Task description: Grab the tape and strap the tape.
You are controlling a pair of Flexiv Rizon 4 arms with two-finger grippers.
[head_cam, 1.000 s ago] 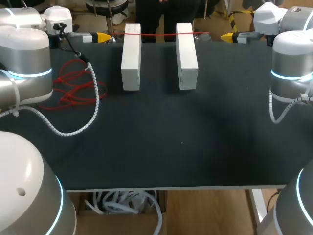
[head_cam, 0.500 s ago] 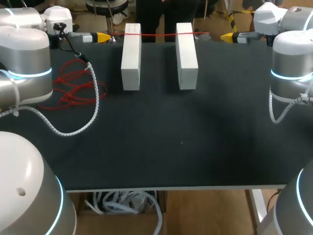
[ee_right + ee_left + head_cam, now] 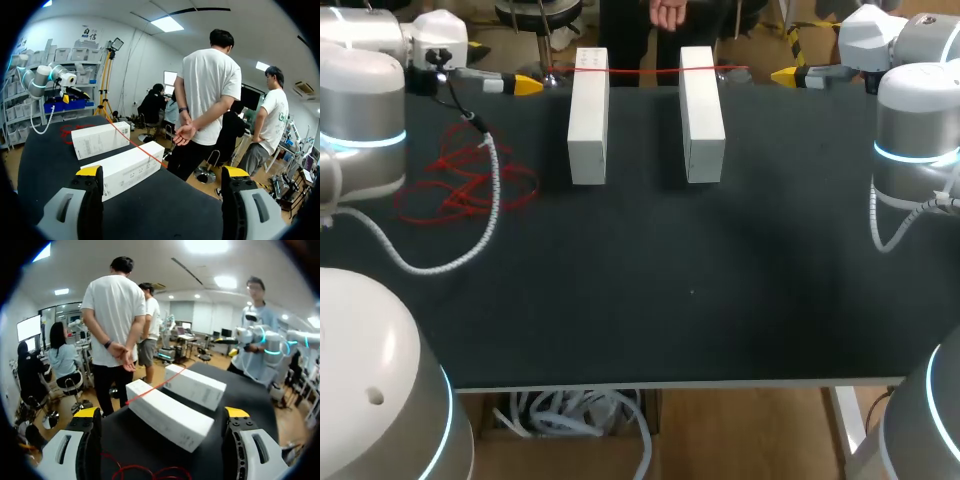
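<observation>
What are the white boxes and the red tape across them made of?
Left white box and right white box: probably matte cardboard, going by sharp folded edges and small print. Red tape: thin, taut strand, plastic or fabric; too fine to tell.

faint print on the side of the white box [image 3: 125, 172], too small to read, no legible text

The tabletop [image 3: 720, 300] looks matt black and cloth-like. The white boxes [image 3: 588, 115] appear to be smooth, matt cardboard. The red tape [image 3: 645, 71] looks thin and plasticky. The left arm [image 3: 360, 130] has a satin silver shell.
</observation>
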